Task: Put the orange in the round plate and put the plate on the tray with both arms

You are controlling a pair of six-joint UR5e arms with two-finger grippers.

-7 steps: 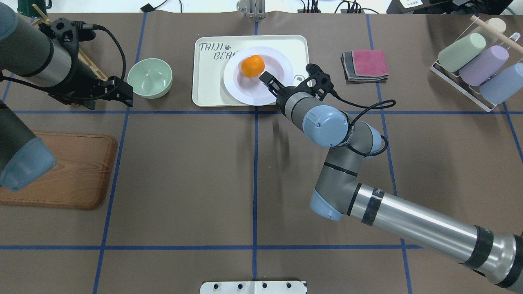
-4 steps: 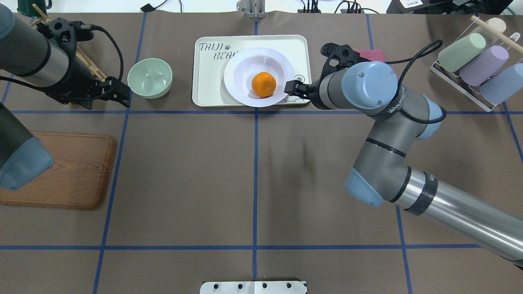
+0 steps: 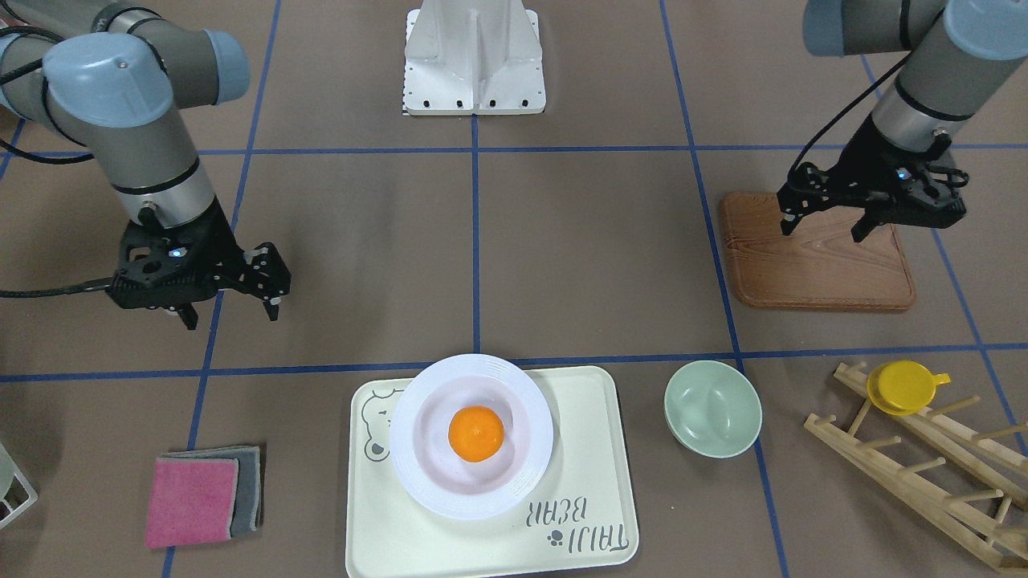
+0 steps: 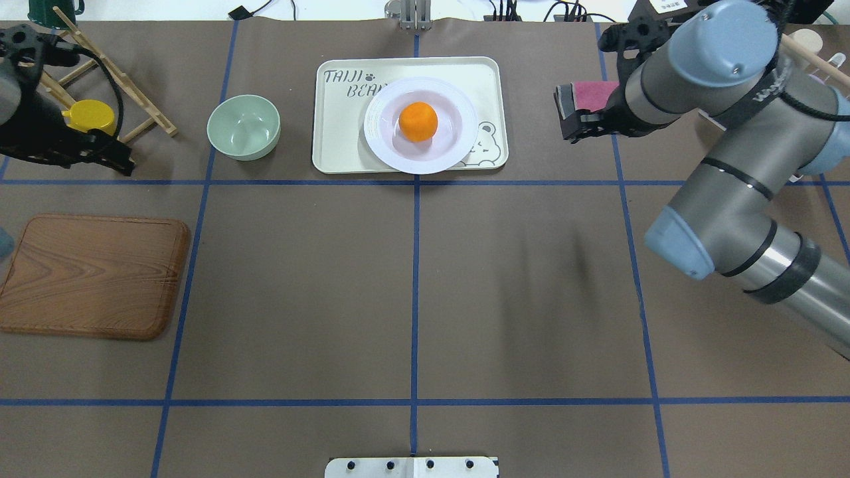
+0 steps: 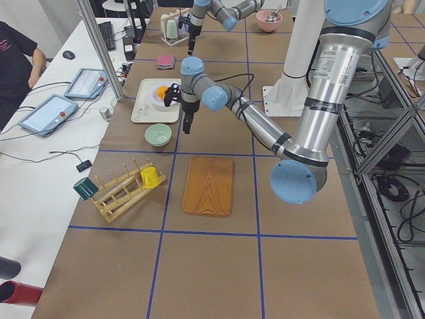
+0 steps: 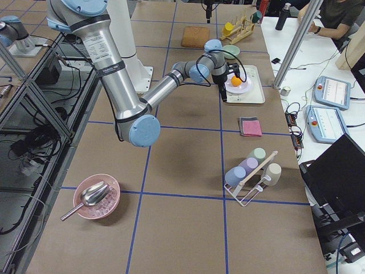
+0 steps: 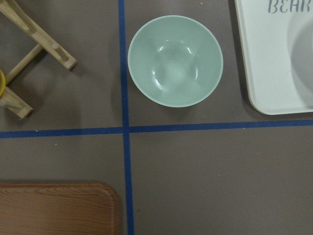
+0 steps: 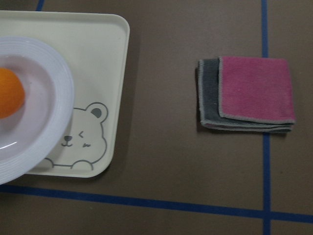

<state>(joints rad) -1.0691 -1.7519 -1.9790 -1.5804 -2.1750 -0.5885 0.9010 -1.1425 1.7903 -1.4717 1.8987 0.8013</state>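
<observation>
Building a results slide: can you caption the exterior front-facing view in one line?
Orange in the round plate on the tray; left claw and right claw open, away from the tray.

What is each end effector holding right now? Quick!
Left end effector: open, holding nothing.
Right end effector: open, holding nothing.

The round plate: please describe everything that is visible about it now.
The round plate is glossy white, ceramic-looking, with a wide ridged rim and a shallow well. It sits flat on the cream tray, towards the robot's side, its rim reaching that edge and hiding part of the tray's bear drawing. The orange lies in the middle of its well. Nothing else touches it.
</observation>
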